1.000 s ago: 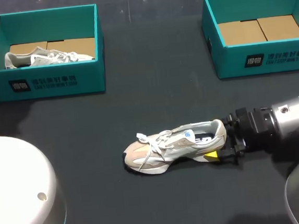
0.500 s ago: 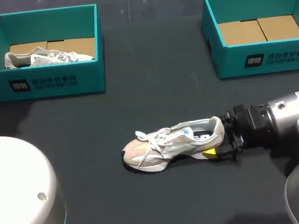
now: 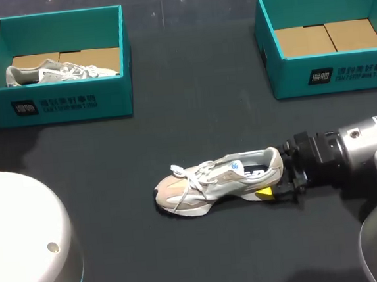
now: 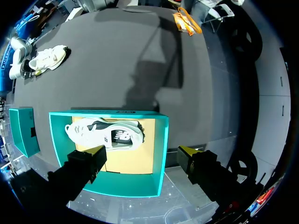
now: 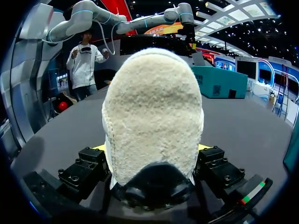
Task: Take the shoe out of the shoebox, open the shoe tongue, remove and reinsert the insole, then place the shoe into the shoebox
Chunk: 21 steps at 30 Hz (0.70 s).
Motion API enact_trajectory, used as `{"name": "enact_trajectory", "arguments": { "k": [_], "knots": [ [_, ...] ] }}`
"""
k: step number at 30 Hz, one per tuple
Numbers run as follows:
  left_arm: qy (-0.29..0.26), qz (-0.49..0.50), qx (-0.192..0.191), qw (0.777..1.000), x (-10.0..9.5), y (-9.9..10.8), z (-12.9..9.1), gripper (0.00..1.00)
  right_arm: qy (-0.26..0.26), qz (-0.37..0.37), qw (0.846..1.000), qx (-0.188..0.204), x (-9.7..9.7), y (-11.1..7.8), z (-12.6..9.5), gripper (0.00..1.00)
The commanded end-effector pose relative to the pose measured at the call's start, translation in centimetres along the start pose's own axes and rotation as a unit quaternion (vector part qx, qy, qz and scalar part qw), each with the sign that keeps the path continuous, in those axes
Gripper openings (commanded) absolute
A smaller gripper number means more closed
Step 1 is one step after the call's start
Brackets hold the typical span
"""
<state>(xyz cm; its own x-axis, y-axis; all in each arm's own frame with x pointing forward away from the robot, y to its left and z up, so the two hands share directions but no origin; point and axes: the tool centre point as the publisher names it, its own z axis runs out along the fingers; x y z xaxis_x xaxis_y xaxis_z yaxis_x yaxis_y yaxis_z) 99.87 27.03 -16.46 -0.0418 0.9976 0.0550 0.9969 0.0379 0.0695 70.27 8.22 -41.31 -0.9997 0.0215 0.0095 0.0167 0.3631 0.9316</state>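
On the table (image 3: 205, 252), right claw (image 3: 274, 176) clamps the shoe (image 3: 208, 182) by its heel (image 3: 276, 162); a firm, level hold should ease opening the tongue (image 3: 235, 168).

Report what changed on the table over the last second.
The right end effector, shut on the beige sneaker's heel, nudged it slightly left and away from the robot, then stopped. The left shoebox with its grey-white shoe, the right shoebox and the left end effector stayed put.
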Motion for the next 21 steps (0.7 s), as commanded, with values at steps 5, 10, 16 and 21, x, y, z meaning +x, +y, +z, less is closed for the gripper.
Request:
{"name": "enact_trajectory", "arguments": {
  "k": [5,10,16,21],
  "knots": [
    [0.004,-0.075,0.004,0.997,-0.3,-1.6,-1.2,1.0,0.0,0.0,1.0,0.002,0.2,0.1,0.1,0.0],
    [0.028,-0.228,0.003,0.973,-1.1,-4.2,-1.8,1.0,0.0,0.0,1.0,0.002,0.2,0.1,0.1,0.0],
    [0.021,-0.328,0.032,0.944,-3.2,-7.9,-2.2,1.0,0.0,0.0,1.0,0.002,0.2,0.1,0.1,0.0],
    [-0.005,-0.384,0.047,0.922,-4.0,-9.9,-2.8,1.0,0.0,0.0,1.0,0.002,0.2,0.1,0.1,0.0]
  ]
}}
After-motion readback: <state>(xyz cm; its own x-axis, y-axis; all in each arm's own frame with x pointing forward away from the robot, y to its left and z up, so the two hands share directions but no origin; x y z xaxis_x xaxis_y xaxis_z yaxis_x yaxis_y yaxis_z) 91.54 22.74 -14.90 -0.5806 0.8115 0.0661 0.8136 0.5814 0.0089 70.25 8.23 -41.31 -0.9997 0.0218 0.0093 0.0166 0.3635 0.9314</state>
